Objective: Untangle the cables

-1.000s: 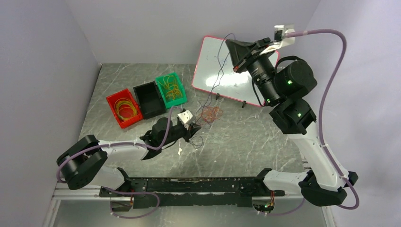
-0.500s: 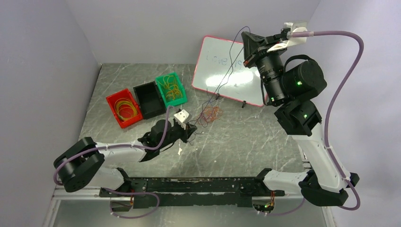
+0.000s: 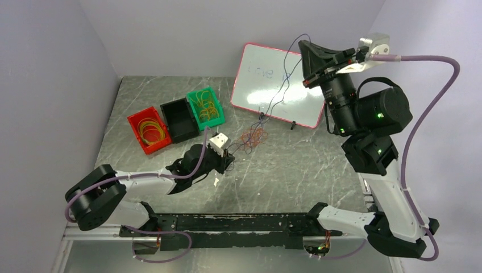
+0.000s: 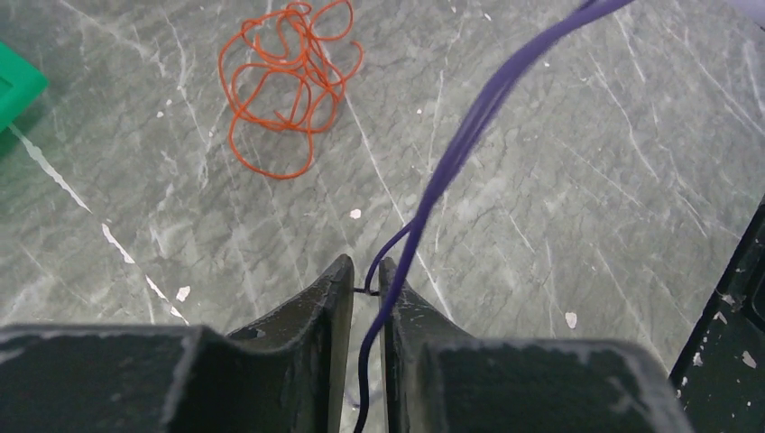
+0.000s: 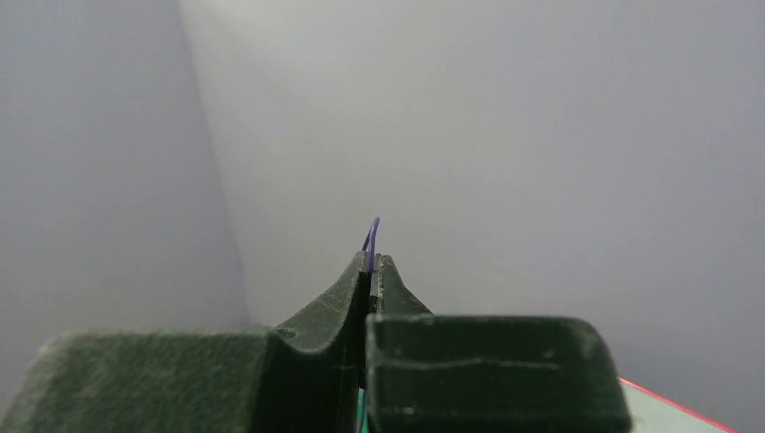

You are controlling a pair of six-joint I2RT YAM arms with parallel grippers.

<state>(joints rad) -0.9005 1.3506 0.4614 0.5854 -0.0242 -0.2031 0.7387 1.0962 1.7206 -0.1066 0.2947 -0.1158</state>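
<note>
A dark blue cable [image 3: 277, 91] hangs slack between both grippers. My right gripper [image 3: 303, 46] is raised high at the back right, above the whiteboard, and is shut on the cable's upper end [image 5: 372, 233]. My left gripper [image 3: 228, 157] is low over the table, slightly open around the cable's lower end [image 4: 469, 126], which passes between its nearly closed fingers [image 4: 338, 280]. A tangled orange cable [image 3: 253, 135] lies loose on the table just beyond the left gripper, apart from it. It also shows in the left wrist view [image 4: 289, 86].
A red bin [image 3: 149, 129], a black bin [image 3: 179, 119] and a green bin [image 3: 206, 107] stand in a row at the back left; the red and green ones hold thin coiled cables. A red-rimmed whiteboard [image 3: 250, 77] leans at the back.
My right gripper has risen and moved right with the blue cable, which still hangs slack over the orange pile. My left gripper has shifted slightly left, the cable still between its fingers.
</note>
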